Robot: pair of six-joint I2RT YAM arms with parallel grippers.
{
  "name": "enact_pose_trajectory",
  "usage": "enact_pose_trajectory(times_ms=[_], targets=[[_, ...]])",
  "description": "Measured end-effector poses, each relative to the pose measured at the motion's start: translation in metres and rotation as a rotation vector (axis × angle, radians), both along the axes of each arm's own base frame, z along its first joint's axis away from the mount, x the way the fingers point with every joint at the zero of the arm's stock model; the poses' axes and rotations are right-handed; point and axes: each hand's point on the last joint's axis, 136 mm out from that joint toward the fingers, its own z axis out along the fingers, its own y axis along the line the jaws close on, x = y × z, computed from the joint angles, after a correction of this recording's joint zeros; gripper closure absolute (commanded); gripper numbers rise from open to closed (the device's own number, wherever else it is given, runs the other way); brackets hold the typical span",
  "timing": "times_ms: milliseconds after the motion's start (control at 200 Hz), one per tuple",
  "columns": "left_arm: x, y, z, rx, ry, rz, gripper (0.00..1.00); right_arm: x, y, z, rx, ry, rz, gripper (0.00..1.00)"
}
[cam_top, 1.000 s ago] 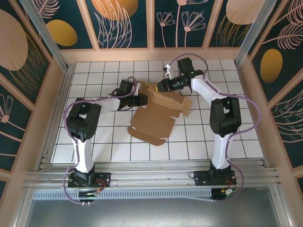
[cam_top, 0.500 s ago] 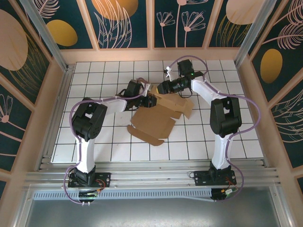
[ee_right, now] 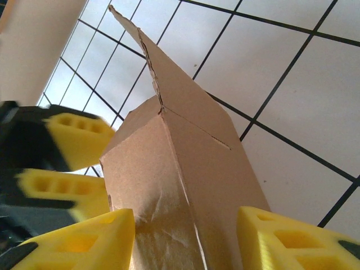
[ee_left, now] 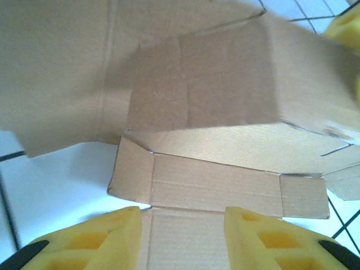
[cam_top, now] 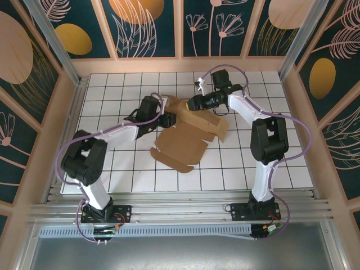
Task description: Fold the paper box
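Observation:
The paper box is a flat brown die-cut sheet in the middle of the white gridded table, with its far flaps lifted. My left gripper is at the sheet's left far edge. In the left wrist view that gripper is open over a flat panel of the paper box, clamping nothing. My right gripper is at the sheet's far edge. In the right wrist view this gripper is part open around a creased, tent-shaped flap of the paper box. The left gripper's fingers appear blurred beside that flap.
The table is walled by wooden panels on the left, right and far side. An aluminium rail runs along the near edge by the arm bases. Bare tiles lie left, right and in front of the sheet.
My left gripper has opened and drawn back slightly left from the flap, and its elbow has swung left and nearer. The right gripper has stayed in place on the flap.

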Motion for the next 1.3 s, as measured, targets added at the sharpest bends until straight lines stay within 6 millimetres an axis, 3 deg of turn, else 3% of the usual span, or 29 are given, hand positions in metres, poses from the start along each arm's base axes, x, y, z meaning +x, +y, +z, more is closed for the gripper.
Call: enact_pose_trajectory(times_ms=[100,185,325,425,526,706,901,1056,1156,1261,1301], targets=[[-0.007,0.016,0.030,0.030,-0.088,0.029,0.56,0.000,0.000,0.000,-0.001,0.000,0.000,0.49],[-0.004,0.031,0.057,0.070,-0.171,0.047,0.49,0.000,0.000,0.000,-0.001,0.000,0.000,0.49],[0.027,0.063,0.077,0.193,-0.261,0.067,0.34,0.000,0.000,0.000,-0.001,0.000,0.000,0.49],[0.055,0.082,0.070,0.269,-0.265,0.030,0.27,0.000,0.000,0.000,0.000,0.000,0.000,0.49],[0.074,0.087,0.053,0.321,-0.251,-0.063,0.20,0.000,0.000,0.000,0.000,0.000,0.000,0.49],[0.085,0.060,0.012,0.401,-0.239,-0.330,0.14,-0.001,0.000,-0.001,-0.002,0.003,0.001,0.49],[0.103,0.049,-0.020,0.466,-0.241,-0.455,0.13,-0.004,-0.002,-0.002,-0.011,0.021,0.005,0.49],[0.111,0.041,-0.032,0.464,-0.240,-0.509,0.18,-0.005,-0.002,0.001,-0.016,0.024,0.010,0.49],[0.104,0.031,-0.034,0.404,-0.224,-0.565,0.24,-0.006,-0.002,0.003,-0.020,0.017,0.017,0.49],[0.094,0.020,-0.035,0.327,-0.192,-0.628,0.35,-0.006,-0.003,0.001,-0.023,0.020,0.021,0.49],[0.092,0.016,-0.037,0.303,-0.178,-0.644,0.44,-0.006,-0.003,0.000,-0.024,0.024,0.020,0.49]])
